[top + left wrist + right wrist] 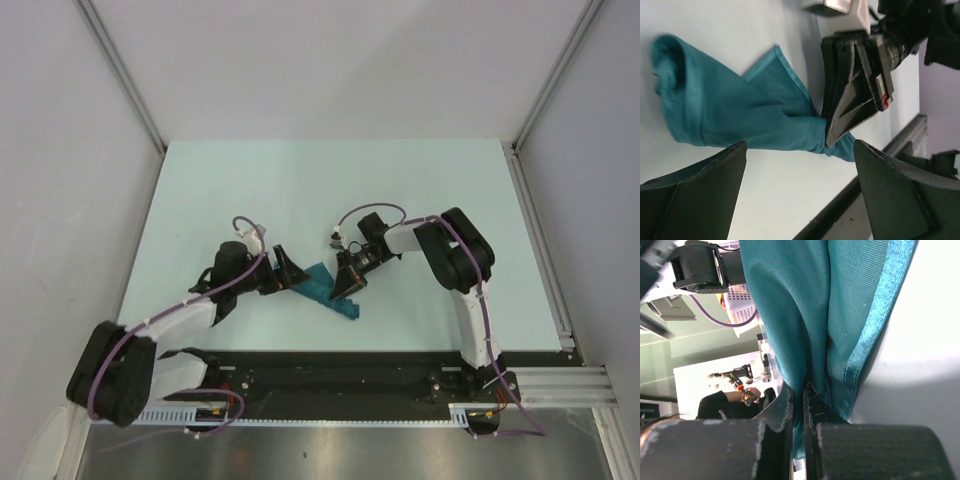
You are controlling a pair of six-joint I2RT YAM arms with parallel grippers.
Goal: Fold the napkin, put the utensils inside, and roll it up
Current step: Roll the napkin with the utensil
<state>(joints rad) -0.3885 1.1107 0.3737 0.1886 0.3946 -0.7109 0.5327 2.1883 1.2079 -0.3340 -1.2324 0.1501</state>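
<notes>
The teal napkin (328, 288) lies bunched on the table between my two arms. My right gripper (347, 293) is shut on it near its lower corner; in the right wrist view the cloth (830, 315) is pinched between the two dark fingers (812, 405). In the left wrist view the napkin (740, 120) stretches out in front of my left gripper (800, 190), whose jaws stand wide apart with nothing between them, a little short of the cloth. My left gripper (288, 270) sits at the napkin's left side. The spoon is out of view.
The pale table (330, 190) reaches back to white walls. A black strip (350, 365) and metal rail run along the near edge by the arm bases. The right arm's gripper body (860, 75) stands close in front of my left gripper.
</notes>
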